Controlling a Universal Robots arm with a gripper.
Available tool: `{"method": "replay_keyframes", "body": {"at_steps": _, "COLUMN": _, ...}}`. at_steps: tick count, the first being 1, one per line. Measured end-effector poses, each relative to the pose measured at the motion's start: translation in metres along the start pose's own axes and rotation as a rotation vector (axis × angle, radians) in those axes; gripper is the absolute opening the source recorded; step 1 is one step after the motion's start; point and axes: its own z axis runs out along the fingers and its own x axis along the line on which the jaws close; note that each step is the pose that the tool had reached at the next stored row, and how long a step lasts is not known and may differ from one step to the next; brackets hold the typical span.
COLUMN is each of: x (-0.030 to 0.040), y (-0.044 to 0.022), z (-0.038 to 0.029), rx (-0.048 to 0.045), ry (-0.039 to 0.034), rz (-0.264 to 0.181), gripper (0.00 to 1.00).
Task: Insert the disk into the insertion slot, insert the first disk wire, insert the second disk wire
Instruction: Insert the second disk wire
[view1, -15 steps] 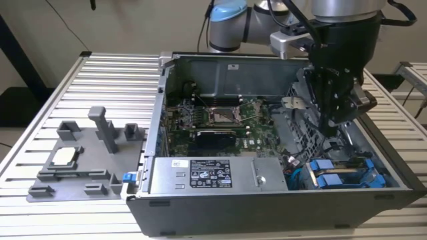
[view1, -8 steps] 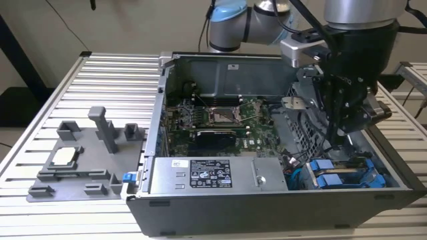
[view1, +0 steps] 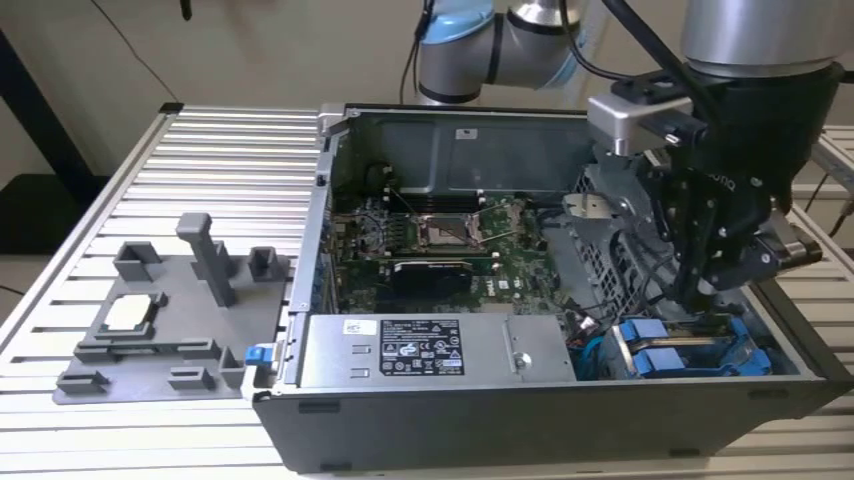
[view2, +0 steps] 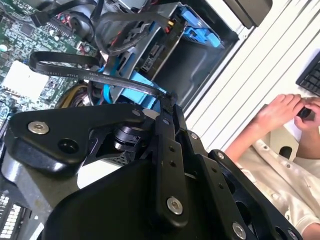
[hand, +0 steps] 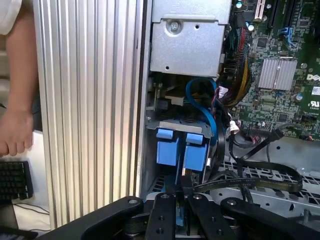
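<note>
Sitting in insertion slot (view1: 607, 345), disk (view1: 674, 352) blue tabs up.

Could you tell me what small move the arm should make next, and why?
Probably ease the pincer a little closer to the disk. Its blue carrier tabs already sit in the insertion slot, and the pincer seems shut on the black wire, its end just short of the disk.

A robotics lab: an open computer case (view1: 534, 400) on a ribbed metal bench (view1: 214, 170), a person's keyboard (hand: 15, 180) beside the bench
</note>
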Motion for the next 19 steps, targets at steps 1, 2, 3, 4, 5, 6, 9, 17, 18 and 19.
{"method": "replay_keyframes", "body": {"at_steps": 1, "x": 0.0025, "y": -0.0010, "z": 0.0008, "rx": -0.0016, "ry": -0.0004, "rz": 0.000, "gripper": 0.16}}
{"method": "replay_keyframes", "body": {"at_steps": 2, "x": 0.0050, "y": -0.0020, "z": 0.0016, "rx": -0.0032, "ry": -0.0008, "rz": -0.001, "gripper": 0.16}}
{"method": "replay_keyframes", "body": {"at_steps": 3, "x": 0.0074, "y": -0.0030, "z": 0.0024, "rx": -0.0049, "ry": -0.0012, "rz": -0.001, "gripper": 0.16}}
{"method": "replay_keyframes", "body": {"at_steps": 4, "x": 0.0091, "y": -0.0038, "z": 0.0030, "rx": -0.0063, "ry": -0.0015, "rz": -0.001, "gripper": 0.16}}
{"method": "replay_keyframes", "body": {"at_steps": 5, "x": 0.0093, "y": -0.0039, "z": 0.0031, "rx": -0.0065, "ry": -0.0016, "rz": -0.001, "gripper": 0.16}}
{"method": "replay_keyframes", "body": {"at_steps": 6, "x": 0.0093, "y": -0.0039, "z": 0.0031, "rx": -0.0066, "ry": -0.0014, "rz": -0.001, "gripper": 0.16}}
{"method": "replay_keyframes", "body": {"at_steps": 9, "x": 0.0093, "y": -0.0040, "z": 0.0031, "rx": -0.0066, "ry": -0.0016, "rz": -0.001, "gripper": 0.16}}
{"method": "replay_keyframes", "body": {"at_steps": 17, "x": 0.0093, "y": -0.0040, "z": 0.0032, "rx": 0.0007, "ry": -0.1029, "rz": 0.024, "gripper": 0.16}}
{"method": "replay_keyframes", "body": {"at_steps": 18, "x": 0.0093, "y": -0.0040, "z": 0.0032, "rx": 0.0019, "ry": -0.1204, "rz": 0.029, "gripper": 0.16}}
{"method": "replay_keyframes", "body": {"at_steps": 19, "x": 0.0093, "y": -0.0040, "z": 0.0033, "rx": 0.0029, "ry": -0.1367, "rz": 0.033, "gripper": 0.16}}
